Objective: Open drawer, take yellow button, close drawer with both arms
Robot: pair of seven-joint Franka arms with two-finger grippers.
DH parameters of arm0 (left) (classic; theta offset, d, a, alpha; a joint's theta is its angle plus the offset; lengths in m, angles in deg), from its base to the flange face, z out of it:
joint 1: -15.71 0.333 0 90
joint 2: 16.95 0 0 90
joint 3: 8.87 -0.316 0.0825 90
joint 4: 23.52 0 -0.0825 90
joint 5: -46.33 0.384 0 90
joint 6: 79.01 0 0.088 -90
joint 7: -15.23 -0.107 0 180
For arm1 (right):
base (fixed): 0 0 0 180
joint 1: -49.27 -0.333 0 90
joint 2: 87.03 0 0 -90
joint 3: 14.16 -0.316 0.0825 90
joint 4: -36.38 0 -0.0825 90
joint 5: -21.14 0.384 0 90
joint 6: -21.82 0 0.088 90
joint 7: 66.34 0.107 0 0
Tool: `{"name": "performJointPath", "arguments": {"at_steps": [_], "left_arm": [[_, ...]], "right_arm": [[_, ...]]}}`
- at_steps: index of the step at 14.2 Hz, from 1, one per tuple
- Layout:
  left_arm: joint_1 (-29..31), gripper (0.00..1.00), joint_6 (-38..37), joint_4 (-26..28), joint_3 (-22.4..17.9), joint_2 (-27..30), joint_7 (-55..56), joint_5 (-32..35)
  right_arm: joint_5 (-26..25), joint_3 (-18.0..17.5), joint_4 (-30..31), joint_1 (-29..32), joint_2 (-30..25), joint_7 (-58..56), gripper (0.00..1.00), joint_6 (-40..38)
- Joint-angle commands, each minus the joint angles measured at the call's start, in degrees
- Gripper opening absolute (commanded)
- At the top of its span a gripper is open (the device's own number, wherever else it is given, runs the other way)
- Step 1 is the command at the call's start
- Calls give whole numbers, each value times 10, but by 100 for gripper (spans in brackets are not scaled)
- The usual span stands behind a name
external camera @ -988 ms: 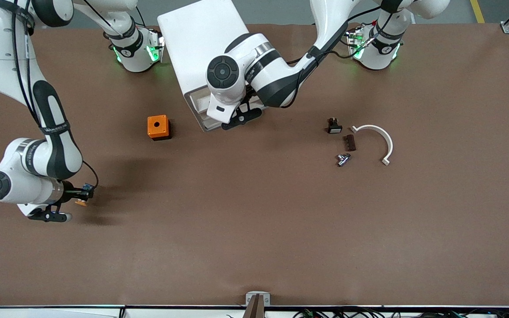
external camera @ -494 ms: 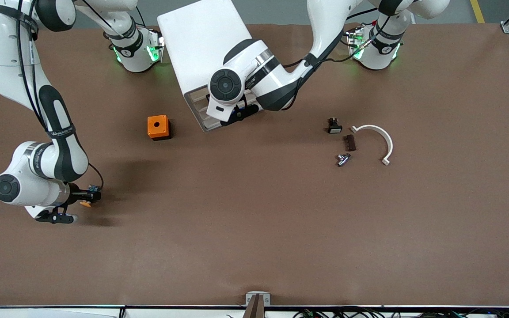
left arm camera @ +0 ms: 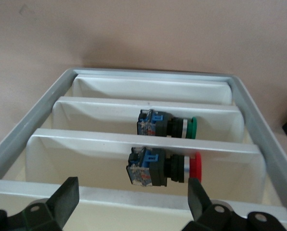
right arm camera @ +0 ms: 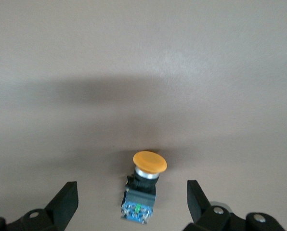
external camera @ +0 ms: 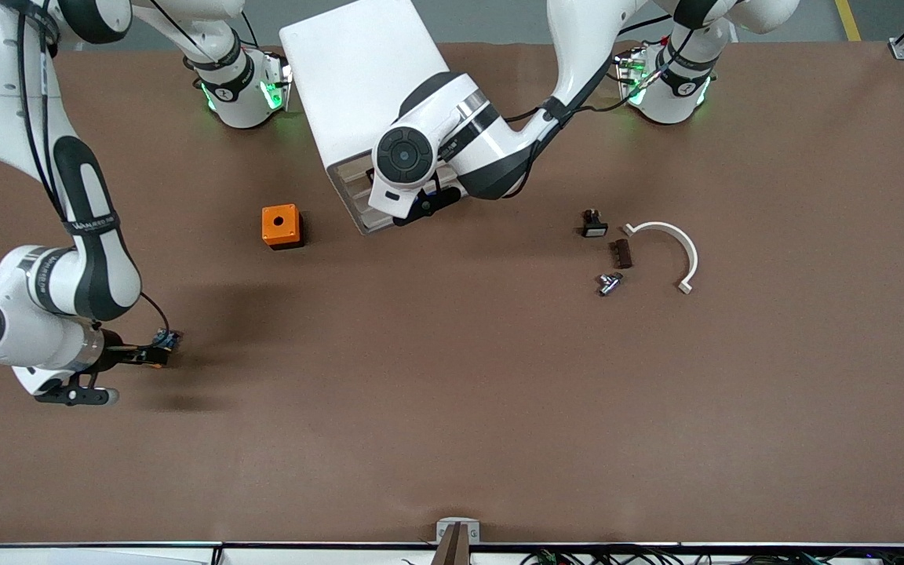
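The button (right arm camera: 144, 185), with an orange cap, black body and blue rear end, lies on the brown table between the open fingers of my right gripper (right arm camera: 131, 193), released. In the front view the button (external camera: 164, 345) lies at the right arm's end, by the right gripper (external camera: 152, 355). My left gripper (external camera: 421, 205) is open at the front of the white cabinet (external camera: 358, 71). In the left wrist view its fingers (left arm camera: 66, 197) straddle the rim of the uppermost drawer (left arm camera: 134, 204). Lower drawers hold a green button (left arm camera: 165, 126) and a red button (left arm camera: 163, 166).
An orange cube with a black hole (external camera: 280, 226) stands near the cabinet, toward the right arm's end. Toward the left arm's end lie a small black-and-white part (external camera: 593, 225), a brown piece (external camera: 621, 253), a metal piece (external camera: 609, 282) and a white arc (external camera: 679, 239).
My left gripper has moved in toward the cabinet and the pulled-out drawer now sits farther in. My right hand has let go of the button and risen above it.
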Motion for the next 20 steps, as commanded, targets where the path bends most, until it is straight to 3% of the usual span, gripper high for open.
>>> {"name": "performJointPath", "arguments": {"at_steps": [1, 5, 13, 16, 20], "left_arm": [[46, 99, -12, -3, -1, 16, 0, -5], [111, 99, -28, 1, -1, 106, -94, 46], [335, 99, -201, 4, -2, 260, -449, 83], [419, 99, -259, 7, -1, 280, -593, 118], [451, 99, -255, 46, -1, 284, -660, 190]], "right_arm": [[-8, -2, 12, 0, -54, -7, 100, -27], [-7, -4, 9, -5, -106, -4, 100, -71], [-3, -6, 10, -21, -277, -6, 100, -203], [-3, -6, 11, -21, -319, -2, 100, -242], [-3, -7, 10, -22, -343, 2, 100, -275]]}}
